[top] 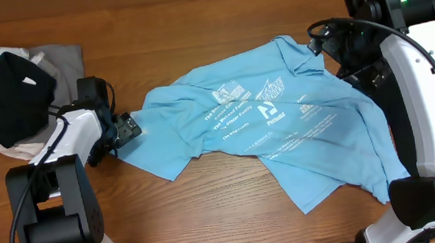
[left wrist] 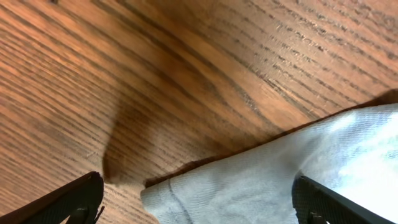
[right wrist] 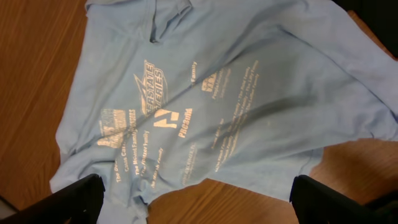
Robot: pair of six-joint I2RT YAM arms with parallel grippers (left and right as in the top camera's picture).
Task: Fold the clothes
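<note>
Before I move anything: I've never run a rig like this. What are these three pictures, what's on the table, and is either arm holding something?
Two robot arms sit at a wooden table. The wide picture comes from a fixed camera above; the other two come from a camera on each wrist, and the dark shapes in their bottom corners are that gripper's own fingers. A light blue T-shirt with white print lies wrinkled mid-table. A black garment sits on a grey and white pile at the overhead picture's top left. The left gripper is open, low at the shirt's edge. The right gripper is open above the shirt. Neither holds anything.
</note>
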